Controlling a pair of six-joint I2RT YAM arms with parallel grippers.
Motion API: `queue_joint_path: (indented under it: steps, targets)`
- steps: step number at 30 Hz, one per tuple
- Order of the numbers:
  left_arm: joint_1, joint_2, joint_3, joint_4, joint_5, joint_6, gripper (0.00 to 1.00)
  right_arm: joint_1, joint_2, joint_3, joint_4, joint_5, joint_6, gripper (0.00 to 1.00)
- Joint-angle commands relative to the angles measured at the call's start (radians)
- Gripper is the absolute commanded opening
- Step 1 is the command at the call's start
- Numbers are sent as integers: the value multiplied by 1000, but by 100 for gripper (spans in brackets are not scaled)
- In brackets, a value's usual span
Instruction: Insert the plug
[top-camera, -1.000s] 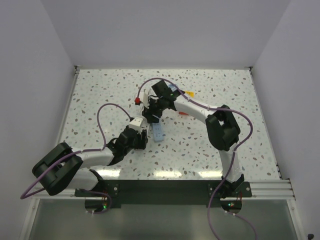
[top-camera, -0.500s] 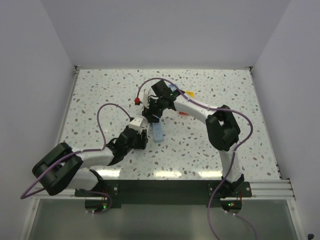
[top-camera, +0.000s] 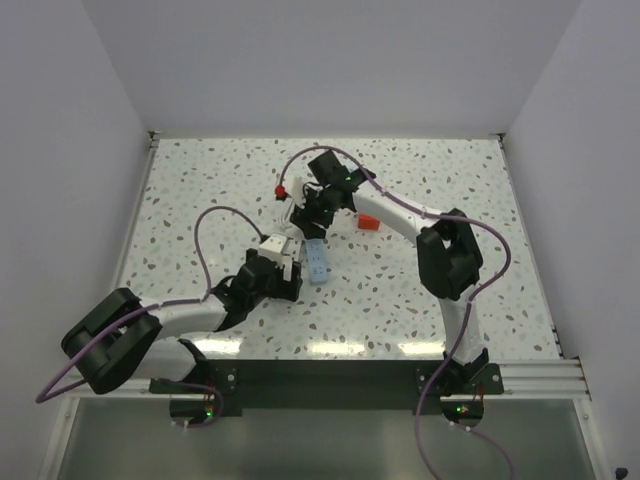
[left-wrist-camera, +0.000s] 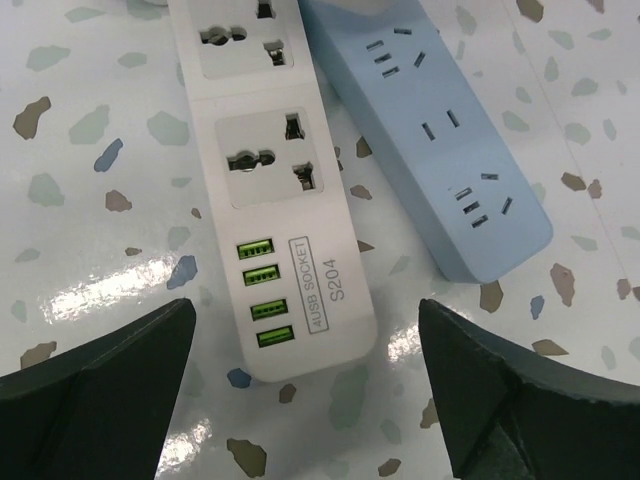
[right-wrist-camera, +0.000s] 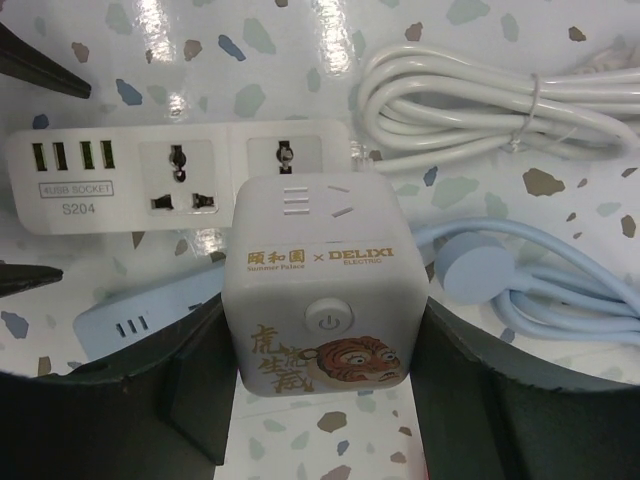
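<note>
Right wrist view: my right gripper is clamped on the cube plug, hanging just over the 2 sockets of the white power strip, whose long axis runs crosswise beneath me. My left gripper stands wide apart, straddling its 4-USB end and holding nothing.

USB strip left of slim strip, cube above

We saw a white, speckled table. On it a white power strip lay flat, just beside a blue power strip. A bundled white cable, a pale-blue cable and a small orange block lay nearby.
</note>
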Motion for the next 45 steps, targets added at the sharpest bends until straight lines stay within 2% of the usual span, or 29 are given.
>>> queue_joint_path:
  steps: [1,5,15,27,36,45]
  targets:
    - [-8,-92,-21,-4,-14,4,100,-5,-50,106,-66,-11,-3,0]
    - [-6,-215,-45,-40,-33,-10,100,-4,-24,166,-117,-10,-3,0]
    - [12,-695,-87,-180,-269,-72,100,49,53,266,-269,45,6,0]
    - [168,-720,-82,-166,-93,-32,100,96,100,290,-310,136,22,0]
    - [172,-717,-90,-160,-74,-26,100,99,186,451,-399,190,7,0]
    - [175,-696,-93,-142,-64,-18,100,99,215,475,-424,179,-1,0]
